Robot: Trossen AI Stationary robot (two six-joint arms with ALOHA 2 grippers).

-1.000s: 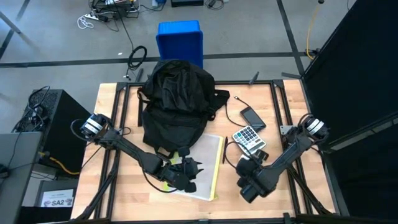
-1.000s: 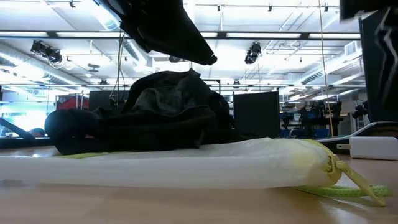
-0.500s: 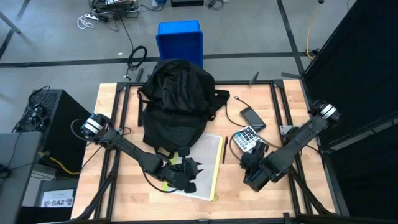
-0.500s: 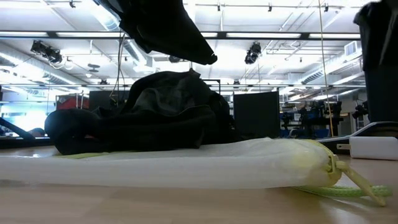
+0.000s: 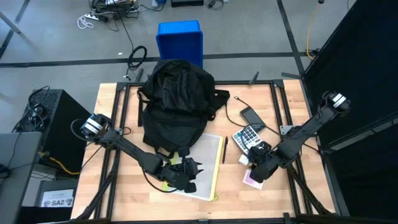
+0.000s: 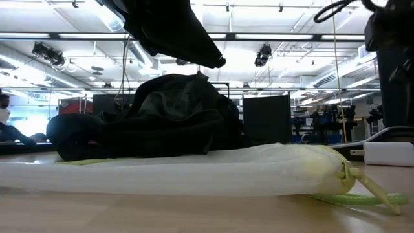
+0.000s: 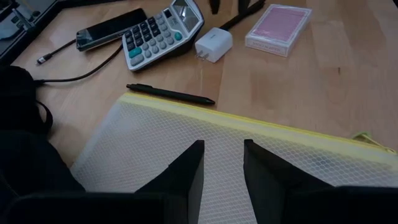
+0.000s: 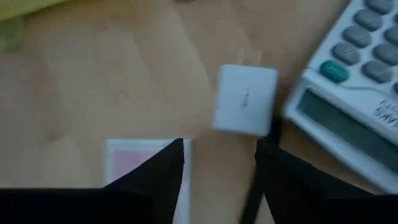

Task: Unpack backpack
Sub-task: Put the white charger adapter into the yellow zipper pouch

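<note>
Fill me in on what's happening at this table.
A two-armed robot is unpacking the black backpack. Already out on the table: a mesh pouch, pen, calculator, phone, white charger and a pink box. The left claw hovers over the pouch, fingers apart, holding nothing. The right claw hangs open above the pink box and charger.
</note>
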